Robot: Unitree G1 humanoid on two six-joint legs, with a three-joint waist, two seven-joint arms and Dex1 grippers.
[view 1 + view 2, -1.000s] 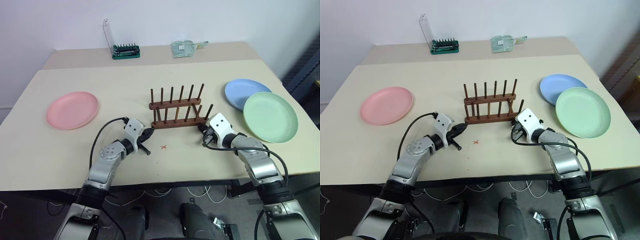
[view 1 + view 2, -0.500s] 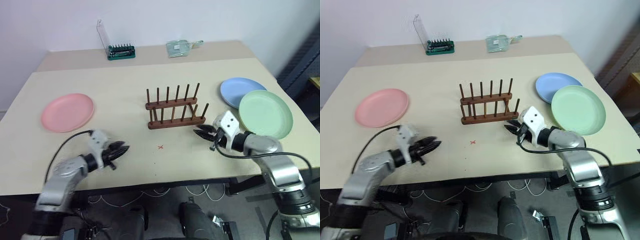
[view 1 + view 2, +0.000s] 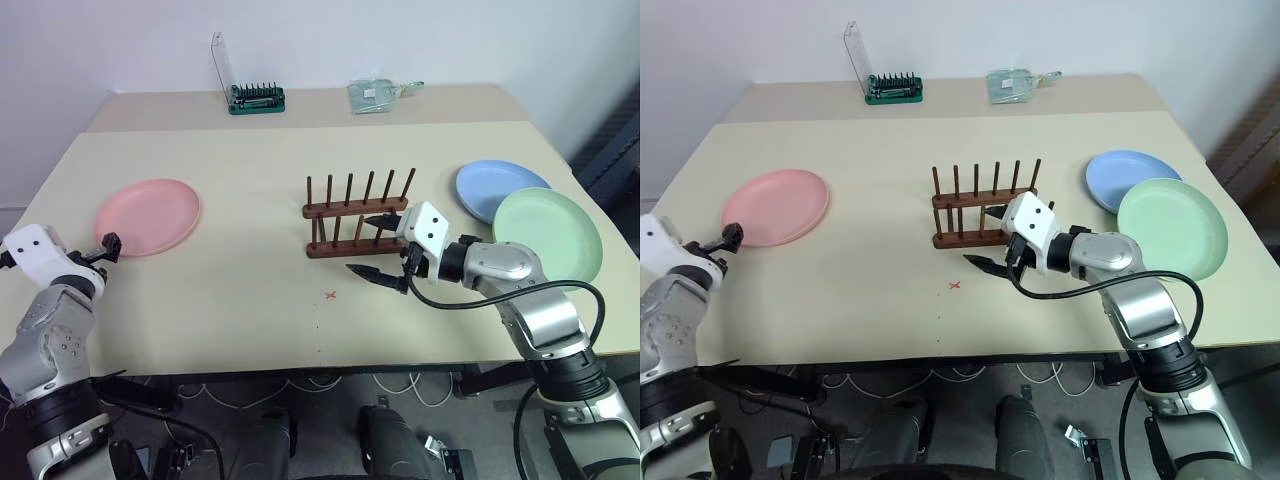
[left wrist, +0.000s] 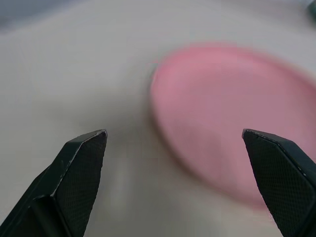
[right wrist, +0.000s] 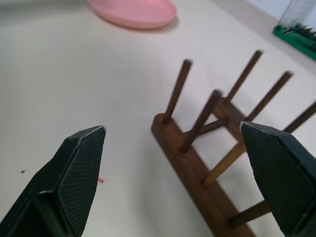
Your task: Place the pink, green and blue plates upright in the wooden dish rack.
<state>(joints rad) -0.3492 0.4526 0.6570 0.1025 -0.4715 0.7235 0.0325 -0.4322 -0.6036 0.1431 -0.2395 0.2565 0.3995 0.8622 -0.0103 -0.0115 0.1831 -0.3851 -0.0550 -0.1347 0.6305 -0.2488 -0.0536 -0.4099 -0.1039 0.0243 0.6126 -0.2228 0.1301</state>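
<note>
Beige surface (image 3: pixel 250 300): wooden dish rack (image 3: pixel 358 217) stands empty at centre. Pink plate (image 3: pixel 148 216), blue plate (image 3: pixel 492 186) and green plate (image 3: pixel 548 225) lie flat. Left hand (image 3: pixel 101 250) and right hand (image 3: pixel 378 246) are spread wide, empty. No plate racked yet.

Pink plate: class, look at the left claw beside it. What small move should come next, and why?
Probably ease the open left claw forward so its fingers straddle the near rim of the pink plate. The plate lies flat on the table, not yet gripped, and the rack stands empty, so no plate has been placed.
</note>
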